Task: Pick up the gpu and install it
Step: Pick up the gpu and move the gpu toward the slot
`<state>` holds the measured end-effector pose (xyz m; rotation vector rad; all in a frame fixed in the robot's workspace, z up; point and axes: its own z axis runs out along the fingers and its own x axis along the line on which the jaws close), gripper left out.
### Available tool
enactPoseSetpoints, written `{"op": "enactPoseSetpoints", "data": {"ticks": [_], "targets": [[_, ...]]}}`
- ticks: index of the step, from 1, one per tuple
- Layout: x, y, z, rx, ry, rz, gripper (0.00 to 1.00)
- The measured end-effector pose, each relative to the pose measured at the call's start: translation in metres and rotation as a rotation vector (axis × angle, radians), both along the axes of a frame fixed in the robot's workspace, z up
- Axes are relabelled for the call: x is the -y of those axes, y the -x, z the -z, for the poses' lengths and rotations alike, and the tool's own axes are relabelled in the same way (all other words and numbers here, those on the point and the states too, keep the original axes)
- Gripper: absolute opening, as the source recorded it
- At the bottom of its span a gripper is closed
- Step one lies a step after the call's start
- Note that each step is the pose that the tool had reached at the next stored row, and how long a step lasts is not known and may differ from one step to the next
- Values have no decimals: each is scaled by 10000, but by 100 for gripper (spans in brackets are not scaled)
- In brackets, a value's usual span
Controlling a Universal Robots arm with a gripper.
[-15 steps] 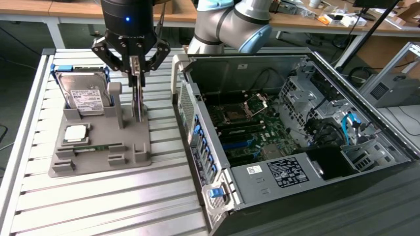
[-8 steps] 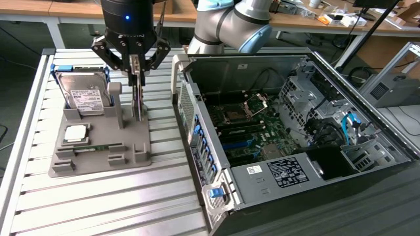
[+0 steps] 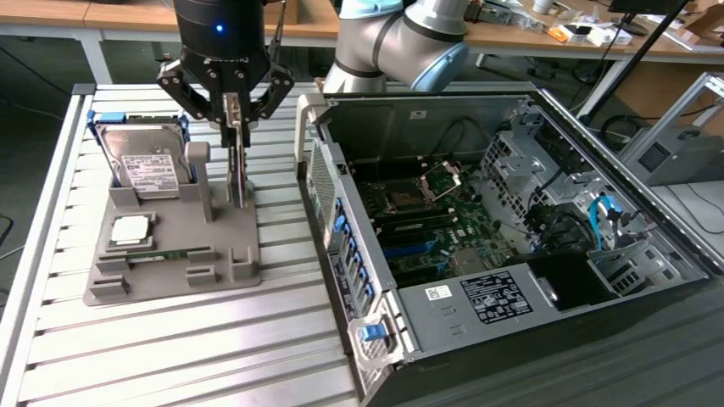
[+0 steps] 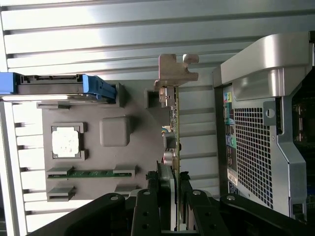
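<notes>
Right up close in the wrist view is the gripper (image 4: 173,184). Its black fingers (image 4: 164,189) sit on either side of the gpu (image 4: 175,128), so the jaws are narrow and pinched onto the card, nowhere near gaping. The card runs edge-on away from the fingers. The silvery bracket (image 4: 174,71) at its far end shows against the table (image 4: 98,29) slats, just past the edge of the grey holder (image 4: 138,157).

The exterior view tells the same story. The gpu hangs upright, straight down from the gripper, over the side of the holder nearest the case (image 3: 322,182). Its lower end is right down at the holder, and honestly I can't tell if it's sitting in its slot or just clear of it. Either way, it's not in the case yet.

Other parts sit in the holder too. The drive (image 3: 147,161) in its blue frame leans at the back, on the exterior view's left of the gpu. In front of that the cpu (image 3: 130,227) lies flat in its pocket. Just in front of the cpu, the green ram stick (image 3: 158,254) lies in its groove.

The case lies on its side with the panel off, just beside the holder on the exterior view's right, with the motherboard (image 3: 436,225) facing up. The arm (image 3: 396,38) comes in from the far side of the table.
</notes>
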<state>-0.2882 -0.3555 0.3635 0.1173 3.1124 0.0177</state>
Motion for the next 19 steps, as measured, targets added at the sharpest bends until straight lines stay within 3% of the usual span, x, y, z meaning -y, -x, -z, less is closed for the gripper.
{"op": "enactPoseSetpoints", "data": {"ticks": [19], "targets": [[0, 0, -41, 1, -1, 0, 27]]}}
